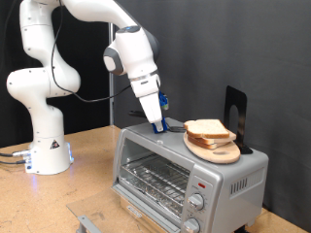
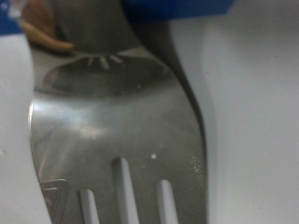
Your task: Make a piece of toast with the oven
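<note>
1. White robot arm [image 1: 58,68] stands on the wooden table [image 1: 78,184], at the exterior view's left, and reaches right
2. Silver oven [image 1: 185,170] sits in the exterior view's lower right, glass door open, wire rack visible inside, two knobs at its front right
3. Round wooden board [image 1: 216,150] rests on the oven's top (right part)
4. Piece of toast [image 1: 206,129] lies stacked with other slices on that board
5. Gripper [image 1: 157,124] points down onto the oven top just left of the board; it is a little over half open, and the wrist view is filled by a slotted metal spatula [image 2: 121,140]
</note>
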### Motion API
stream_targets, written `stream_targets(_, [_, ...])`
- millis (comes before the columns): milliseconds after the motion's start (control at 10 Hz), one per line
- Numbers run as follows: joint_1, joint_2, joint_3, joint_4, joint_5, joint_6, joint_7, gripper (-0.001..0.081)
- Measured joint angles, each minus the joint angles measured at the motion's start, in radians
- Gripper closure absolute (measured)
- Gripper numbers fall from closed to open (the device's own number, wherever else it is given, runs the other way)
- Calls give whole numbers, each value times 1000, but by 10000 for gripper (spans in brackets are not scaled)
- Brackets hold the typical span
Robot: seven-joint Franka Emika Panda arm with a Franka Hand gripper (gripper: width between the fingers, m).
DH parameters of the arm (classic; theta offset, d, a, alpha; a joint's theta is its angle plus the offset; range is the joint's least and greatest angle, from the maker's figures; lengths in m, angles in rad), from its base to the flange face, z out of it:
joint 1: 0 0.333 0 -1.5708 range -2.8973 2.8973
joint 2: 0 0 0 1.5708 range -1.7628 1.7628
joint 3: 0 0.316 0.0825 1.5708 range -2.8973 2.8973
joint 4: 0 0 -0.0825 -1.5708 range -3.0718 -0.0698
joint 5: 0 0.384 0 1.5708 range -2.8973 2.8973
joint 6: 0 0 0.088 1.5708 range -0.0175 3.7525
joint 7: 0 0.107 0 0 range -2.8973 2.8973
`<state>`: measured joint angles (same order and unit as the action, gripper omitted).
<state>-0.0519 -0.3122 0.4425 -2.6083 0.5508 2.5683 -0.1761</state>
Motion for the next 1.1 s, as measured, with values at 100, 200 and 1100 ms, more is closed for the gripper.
stream_targets(100, [0,0,0,0,0,0,0,205])
stream_targets(200, [0,0,1,0,0,0,0,48])
stream_targets(1100, [9,-20,0,-11,34,13,-114,0])
